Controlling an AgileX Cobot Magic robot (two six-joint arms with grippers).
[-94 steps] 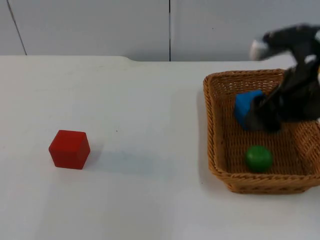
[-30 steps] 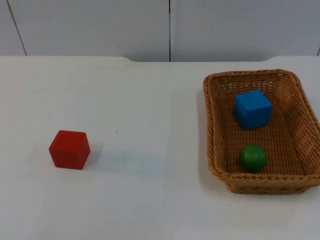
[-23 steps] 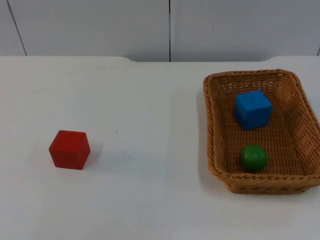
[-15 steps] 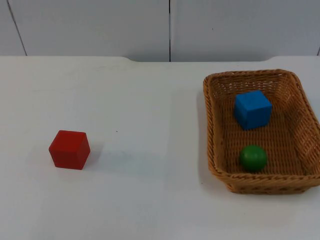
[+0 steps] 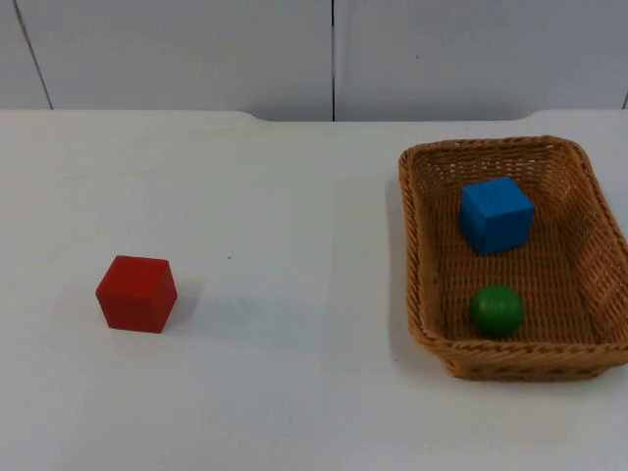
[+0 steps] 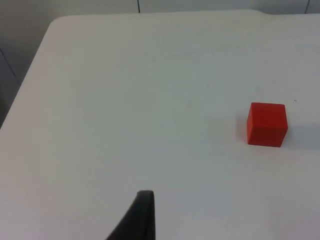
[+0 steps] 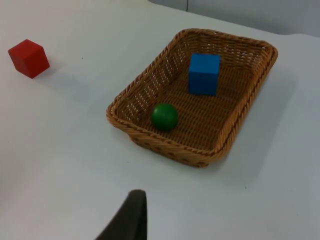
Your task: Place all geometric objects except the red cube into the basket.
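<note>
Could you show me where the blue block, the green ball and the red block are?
blue cube (image 5: 497, 214), top view, on its upper face.
green ball (image 5: 497, 310), top view, on its middle.
red cube (image 5: 136, 292), top view, near its front top edge.

We are counting one red cube (image 5: 136, 293) sitting on the one white table (image 5: 294, 196). We are counting one wicker basket (image 5: 417, 255). Inside it we are seeing one blue cube (image 5: 497, 215) and one green ball (image 5: 497, 310), so two cubes and one ball are showing in all. We are also making out one black fingertip (image 6: 137, 220) in the left wrist view and one black fingertip (image 7: 127, 220) in the right wrist view.
</note>
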